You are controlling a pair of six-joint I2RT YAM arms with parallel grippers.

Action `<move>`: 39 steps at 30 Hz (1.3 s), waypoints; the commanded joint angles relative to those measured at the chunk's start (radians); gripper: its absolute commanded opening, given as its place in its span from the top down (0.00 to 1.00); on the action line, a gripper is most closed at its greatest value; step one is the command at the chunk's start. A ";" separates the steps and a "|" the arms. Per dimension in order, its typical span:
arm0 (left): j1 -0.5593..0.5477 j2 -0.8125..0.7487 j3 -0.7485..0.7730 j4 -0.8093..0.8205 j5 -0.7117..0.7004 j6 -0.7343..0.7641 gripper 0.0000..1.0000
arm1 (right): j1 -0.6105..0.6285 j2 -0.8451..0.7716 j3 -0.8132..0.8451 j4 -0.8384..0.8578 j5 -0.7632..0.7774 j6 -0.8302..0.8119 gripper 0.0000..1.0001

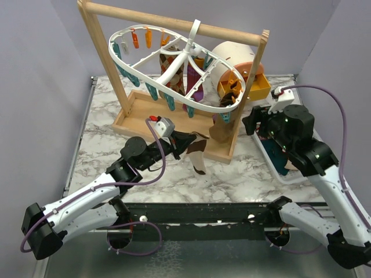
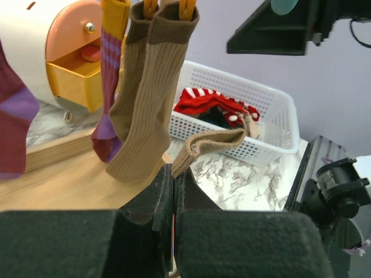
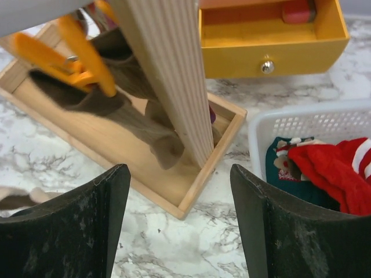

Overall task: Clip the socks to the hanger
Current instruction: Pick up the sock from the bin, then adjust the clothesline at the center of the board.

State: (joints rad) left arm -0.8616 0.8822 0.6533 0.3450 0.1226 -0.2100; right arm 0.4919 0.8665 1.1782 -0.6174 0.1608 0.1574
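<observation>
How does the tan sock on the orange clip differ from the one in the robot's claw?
The clipped tan ribbed sock hangs straight at full length from an orange clip; the tan ribbed sock in the left gripper bends over and droops. The first is clip-held, the second pinched between shut black fingers. Both are ribbed tan.

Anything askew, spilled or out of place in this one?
The hanger hangs askew from the wooden bar, and its right end looks lower than its left. The yellow drawer stands pulled open. Nothing looks spilled or damaged.
</observation>
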 commanded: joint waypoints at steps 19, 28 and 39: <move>-0.005 -0.221 -0.077 -0.162 -0.082 0.081 1.00 | 0.006 0.164 -0.223 0.605 0.162 0.020 0.35; -0.005 -0.232 -0.094 -0.168 -0.084 0.083 1.00 | 0.007 0.207 -0.269 0.710 0.174 -0.042 0.58; -0.005 -0.235 -0.104 -0.165 -0.079 0.090 1.00 | 0.007 0.220 -0.280 0.734 -0.054 -0.076 0.91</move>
State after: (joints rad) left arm -0.8616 0.6571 0.5655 0.1806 0.0582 -0.1299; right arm 0.4919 1.0729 0.9184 0.0784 0.2771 0.0807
